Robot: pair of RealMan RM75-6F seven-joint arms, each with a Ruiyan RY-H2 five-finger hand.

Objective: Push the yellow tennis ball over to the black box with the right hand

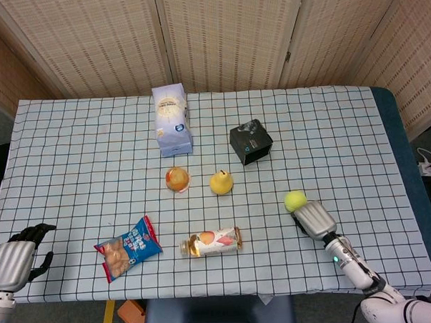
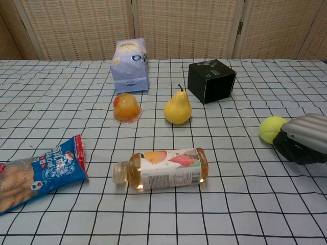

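Observation:
The yellow tennis ball [image 1: 295,199] [image 2: 272,129] lies on the checked cloth, right of centre. My right hand [image 1: 315,220] [image 2: 303,139] sits low on the table just in front of the ball, fingers curled in, its front touching the ball's near right side. The black box [image 1: 250,141] [image 2: 211,80] stands further back and to the left, tilted on its footprint, well apart from the ball. My left hand [image 1: 18,259] rests at the table's near left corner with fingers curled, holding nothing.
A yellow pear [image 1: 221,182] [image 2: 178,108] stands between ball and box, a little left. An orange jelly cup [image 1: 177,179], a lying juice bottle [image 2: 162,169], a snack bag [image 1: 128,247] and a blue-white carton [image 1: 172,120] fill the left half.

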